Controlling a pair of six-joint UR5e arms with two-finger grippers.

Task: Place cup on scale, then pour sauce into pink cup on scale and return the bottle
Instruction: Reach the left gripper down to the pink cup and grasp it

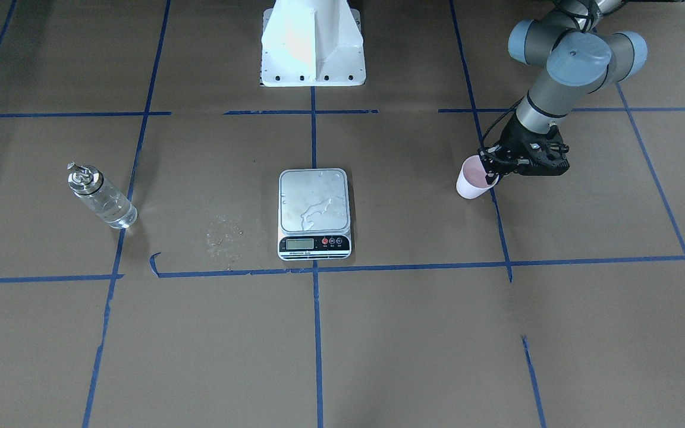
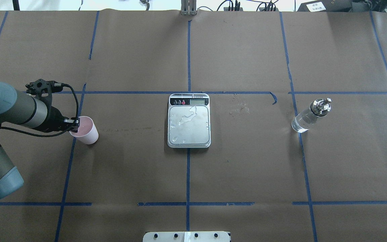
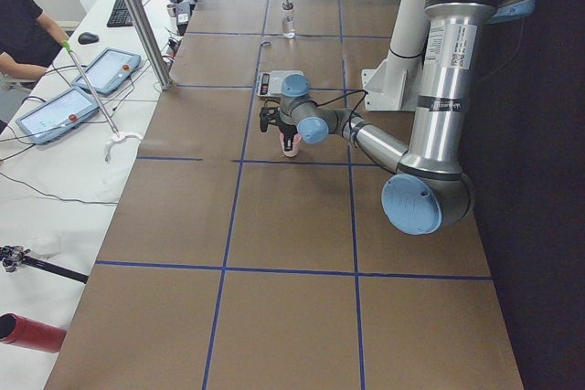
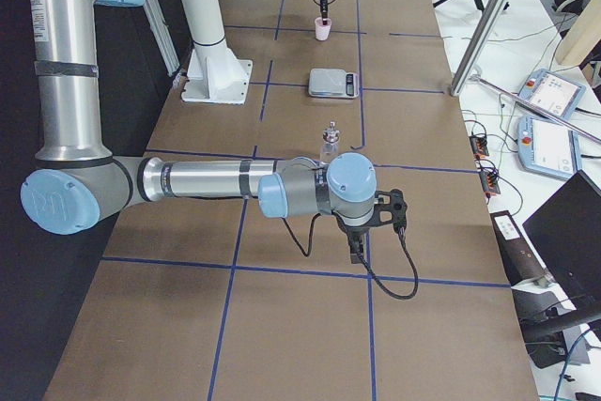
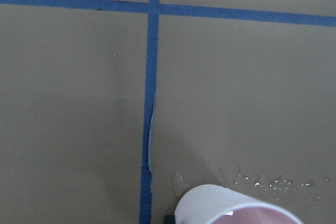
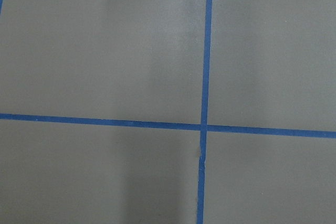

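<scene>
Pink cup (image 1: 471, 183) pinched by left tool (image 1: 490, 175) | scale (image 1: 314, 205) wet | bottle (image 1: 103, 200) well apart

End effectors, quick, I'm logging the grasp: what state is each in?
Left end effector: closed on the cup at its rim.
Right end effector: empty; whether open or closed cannot be told.

Brown-papered table (image 2: 247, 168) with blue tape grid (image 2: 188, 181), scale (image 2: 189, 124) dead centre, bottle (image 2: 309, 116) standing mid-right, cup (image 2: 87, 132) mid-left, wet droplets (image 2: 239, 107) just right of scale.
</scene>
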